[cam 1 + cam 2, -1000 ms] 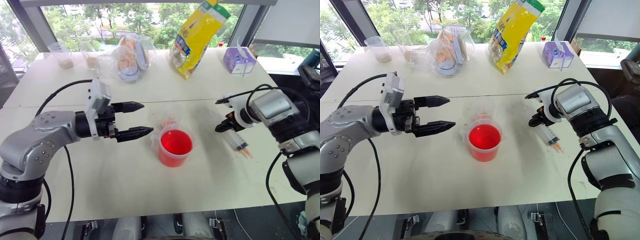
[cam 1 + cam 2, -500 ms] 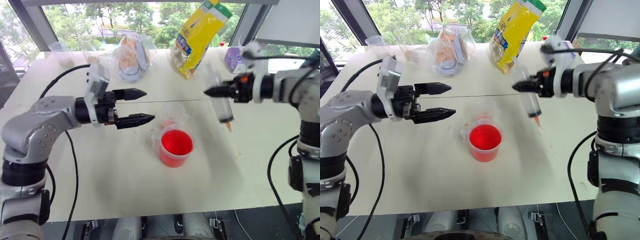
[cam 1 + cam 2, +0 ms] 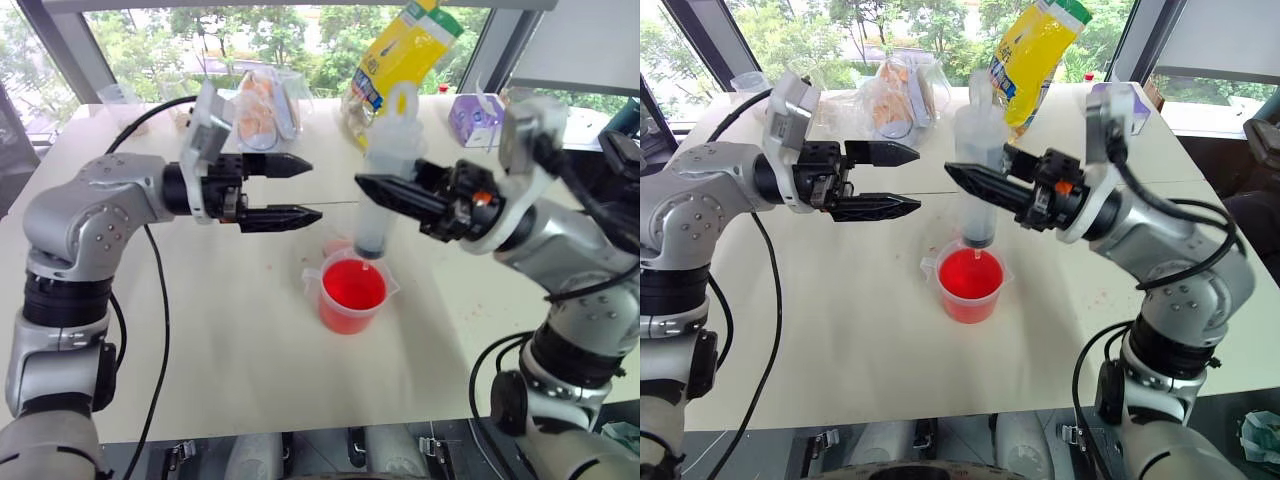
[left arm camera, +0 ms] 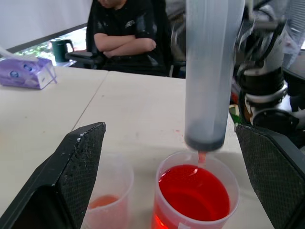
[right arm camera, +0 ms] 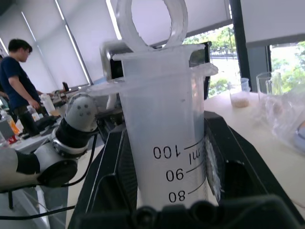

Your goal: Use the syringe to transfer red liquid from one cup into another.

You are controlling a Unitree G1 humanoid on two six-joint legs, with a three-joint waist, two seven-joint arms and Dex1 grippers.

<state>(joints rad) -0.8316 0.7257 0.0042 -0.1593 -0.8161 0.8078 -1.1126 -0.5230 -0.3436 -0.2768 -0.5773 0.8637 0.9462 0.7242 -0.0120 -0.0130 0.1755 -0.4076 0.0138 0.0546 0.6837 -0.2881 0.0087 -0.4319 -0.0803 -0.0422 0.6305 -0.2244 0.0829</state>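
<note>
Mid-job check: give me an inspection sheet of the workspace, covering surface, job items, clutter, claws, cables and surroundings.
Surface: white table, faint reddish specks.
Job's things: syringe upright, tip just above red liquid in beaker; small cup beside the beaker, a little red at its bottom.
Clutter: yellow bag, purple tissue pack, clear wrapped bundle, far cups.
Claws: right claw shut on syringe; left claw open, empty.
Cables: black, along both arms.
Surroundings: windows, trees; two people.
</note>
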